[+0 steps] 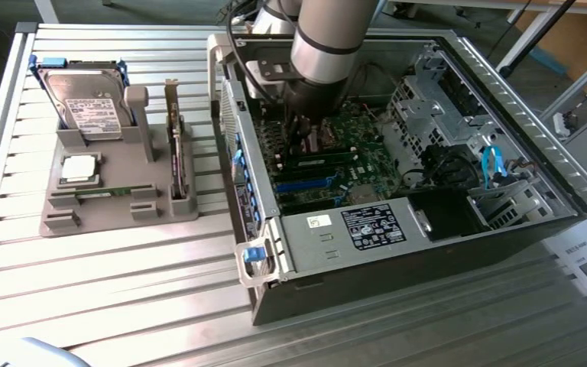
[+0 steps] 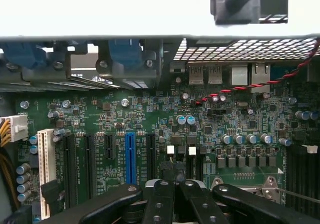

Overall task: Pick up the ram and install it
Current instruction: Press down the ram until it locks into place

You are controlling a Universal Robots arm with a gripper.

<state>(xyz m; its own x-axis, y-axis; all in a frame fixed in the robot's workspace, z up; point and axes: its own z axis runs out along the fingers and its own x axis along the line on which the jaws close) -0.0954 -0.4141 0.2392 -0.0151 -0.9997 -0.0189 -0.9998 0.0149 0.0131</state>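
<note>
Ribbed metal tabletop (image 1: pixel 120 290) carries a grey parts fixture (image 1: pixel 100 210) on the exterior view's left and an open computer case (image 1: pixel 396 252) on its right. What looks like the ram (image 1: pixel 105 193) lies flat in a low slot near the fixture's front edge, a thin green strip. It is too small to be sure of its chips or label. It is well apart from the case.

Just behind it on the fixture sits a square silver processor (image 1: pixel 79 168). Behind that a hard drive (image 1: pixel 88 103) stands tilted in its cradle. An expansion card (image 1: pixel 177 153) stands upright on edge along the fixture's side nearest the case.

The robot arm (image 1: pixel 329 38) reaches down into the case over the motherboard (image 1: pixel 360 126). In the wrist view the gripper (image 2: pixel 173 183) hangs just above the board. Its black fingers (image 2: pixel 160 199) are drawn together, with no green stick showing between them. Beyond the fingertips run the expansion slots: a white one (image 2: pixel 46 169), black ones and a blue one (image 2: pixel 130 156). A red wire (image 2: pixel 260 82) crosses near the rear port block (image 2: pixel 205 74).
</note>
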